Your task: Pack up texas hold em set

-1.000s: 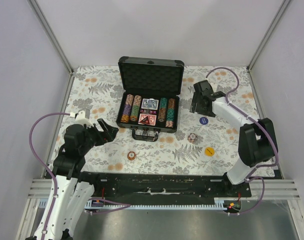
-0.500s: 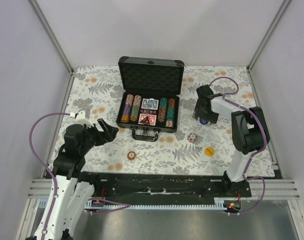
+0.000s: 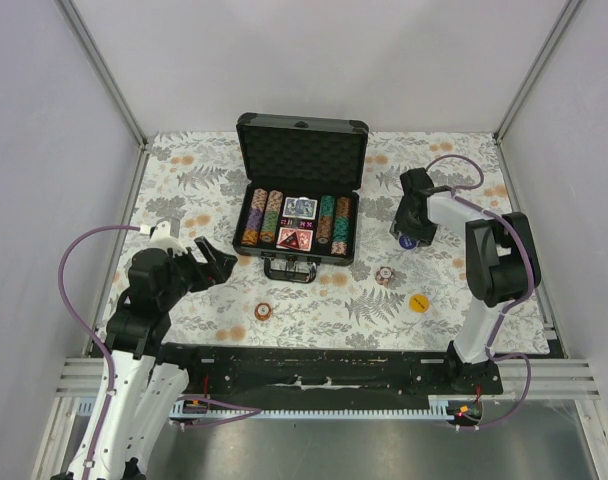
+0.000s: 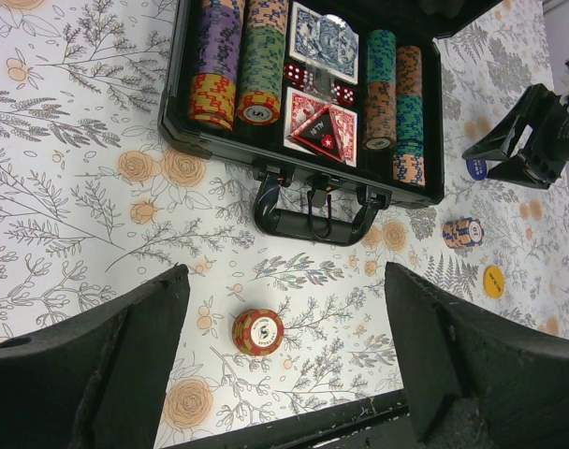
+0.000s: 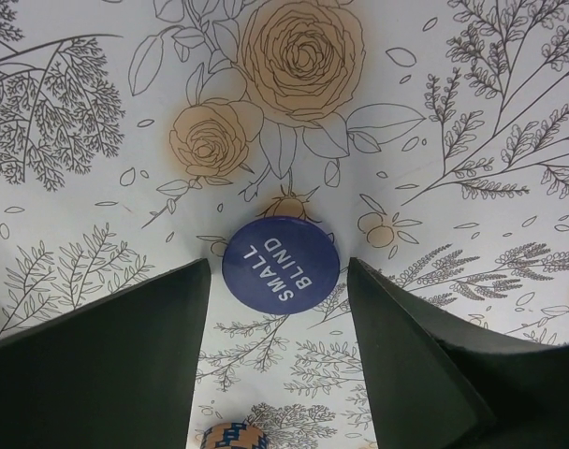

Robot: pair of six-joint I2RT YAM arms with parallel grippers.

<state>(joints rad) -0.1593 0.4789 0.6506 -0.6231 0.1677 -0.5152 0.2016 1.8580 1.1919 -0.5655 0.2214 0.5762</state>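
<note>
**A:** Where is the poker set?

**B:** The black case (image 3: 302, 155) sits open at the back of the flowery table (image 3: 184, 170); rows of chips (image 4: 238, 65), a blue card deck (image 4: 317, 37) and a red card deck (image 4: 301, 105) lie inside; a red chip stack (image 4: 257, 332), a striped chip stack (image 4: 462, 232) and a yellow button (image 4: 493, 281) lie loose in front.

**A:** And the right pincer (image 5: 277, 269)?

**B:** It points down over the blue button (image 5: 280, 262), right of the case; one finger on each side, with a thin gap both ways; it holds nothing.

**A:** The left pincer (image 4: 284, 273)?

**B:** Spread wide, left of the case and nearer to us; nothing in it.
</note>
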